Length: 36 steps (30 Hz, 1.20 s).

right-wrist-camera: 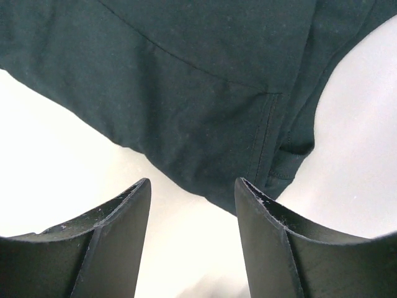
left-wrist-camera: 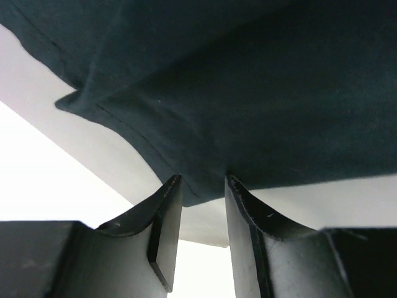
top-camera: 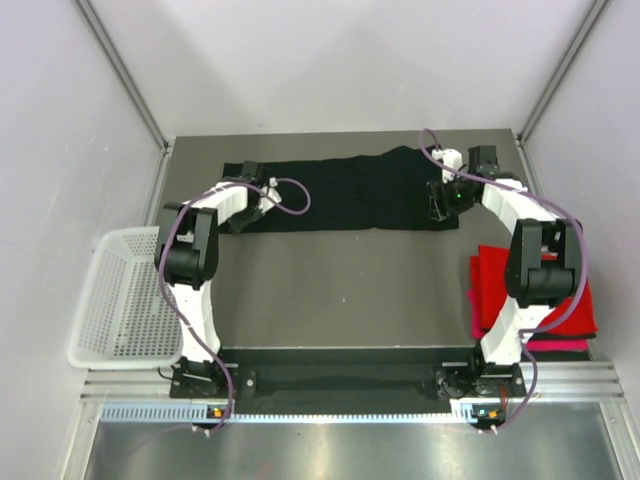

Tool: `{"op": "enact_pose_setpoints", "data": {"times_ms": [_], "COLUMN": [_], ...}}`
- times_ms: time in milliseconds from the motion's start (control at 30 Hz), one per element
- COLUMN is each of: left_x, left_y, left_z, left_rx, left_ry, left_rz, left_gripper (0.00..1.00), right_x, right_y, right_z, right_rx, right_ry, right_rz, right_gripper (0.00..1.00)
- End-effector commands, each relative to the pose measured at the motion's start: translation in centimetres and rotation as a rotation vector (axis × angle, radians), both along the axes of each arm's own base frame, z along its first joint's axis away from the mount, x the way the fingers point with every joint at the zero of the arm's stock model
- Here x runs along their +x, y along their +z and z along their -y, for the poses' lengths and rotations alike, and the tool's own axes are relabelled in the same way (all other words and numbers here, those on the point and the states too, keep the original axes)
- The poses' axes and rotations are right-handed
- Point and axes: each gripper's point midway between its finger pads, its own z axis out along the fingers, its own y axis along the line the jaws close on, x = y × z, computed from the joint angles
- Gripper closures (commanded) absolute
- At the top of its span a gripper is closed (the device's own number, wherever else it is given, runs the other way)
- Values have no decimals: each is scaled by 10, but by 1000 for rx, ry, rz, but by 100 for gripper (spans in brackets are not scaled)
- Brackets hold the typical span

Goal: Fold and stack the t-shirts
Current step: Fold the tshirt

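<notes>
Grey table (top-camera: 330,290) holds the black t-shirt (top-camera: 350,190), lying flat. Your left claw (left-wrist-camera: 203,179) and right claw (right-wrist-camera: 192,181) stand open, holding nothing, its edge just ahead of them. Pinch that edge evenly.

— What colours are they?
— White shells with bulky black joint housings, on both the left arm (top-camera: 195,305) and the right arm (top-camera: 505,330). Each is bolted at one end of the black base bar (top-camera: 340,378).
— Any cables?
— A purple cable (top-camera: 303,195) loops along each arm, up from the base bar. A green light (top-camera: 456,197) glows at the right arm's end farthest from the base bar.
— And the fingers?
— On the left gripper (left-wrist-camera: 201,183) and the right gripper (right-wrist-camera: 192,186) they are matte black and curved, with dust-flecked edges.
</notes>
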Motion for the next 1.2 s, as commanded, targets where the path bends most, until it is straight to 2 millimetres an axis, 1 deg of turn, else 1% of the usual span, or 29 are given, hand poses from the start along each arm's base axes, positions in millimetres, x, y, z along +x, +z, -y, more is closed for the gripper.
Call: {"op": "enact_pose_setpoints", "data": {"times_ms": [0, 33, 100, 133, 167, 200, 233, 267, 300, 333, 367, 433, 500, 567, 667, 700, 800, 867, 933, 1000, 1167], "left_x": [4, 6, 4, 6, 4, -3, -4, -9, -19, -25, -28, -36, -37, -44, -49, -50, -46, -37, -35, -42, -32], "left_y": [-4, -3, -10, -9, -15, -18, -18, -20, -20, -22, -19, -19, -16, -18, -23, -25, -22, -13, -8, -12, -23], "left_z": [-6, -6, -8, -7, -8, -7, -5, -4, -3, -3, -3, -4, -4, -5, -5, -2, -2, -3, 0, -3, -10], "left_rx": [22, 25, 37, 34, 34, 34, 22, 11, 6, 5, 2, -1, -1, 3, -11, -40, -58, -71, -98, -93, -88], "left_ry": [-5, -5, -3, -3, 0, -1, 2, 7, 12, 14, 15, 20, 8, -3, -2, -5, 7, 10, -3, 0, 18], "left_rz": [-22, -20, -51, -53, -78, -117, -127, -154, -196, -220, -225, -232, -223, -255, -294, -309, -311, -276, -284, -336, -333], "left_gripper": [60, 59, 59, 59, 62, 66, 74, 75, 75, 73, 68, 63, 54, 53, 53, 53, 53, 51, 51, 50, 50], "right_x": [1, 1, 1, 1, 2, 1, 1, 0, -1, -2, -2, -3, -4, -4, -4, -5, -5, -7, -8, -7, -7], "right_y": [27, 26, 27, 28, 28, 29, 29, 29, 29, 30, 30, 30, 29, 28, 31, 31, 33, 33, 31, 30, 29], "right_z": [-7, -8, -7, -8, -8, -8, -8, -9, -9, -9, -10, -10, -11, -12, -13, -14, -12, -12, -12, -12, -16], "right_rx": [28, 31, 32, 32, 31, 32, 32, 35, 36, 37, 38, 38, 44, 52, 63, 63, 57, 53, 51, 53, 77], "right_ry": [16, 23, 21, 22, 23, 24, 24, 26, 27, 29, 31, 33, 33, 32, 31, 33, 29, 29, 32, 33, 37], "right_rz": [62, 59, 56, 56, 58, 56, 56, 55, 50, 51, 49, 50, 47, 40, 45, 44, 49, 49, 44, 47, 38], "right_gripper": [43, 43, 42, 42, 42, 42, 42, 42, 42, 42, 41, 41, 41, 41, 41, 41, 40, 41, 40, 40, 40]}}
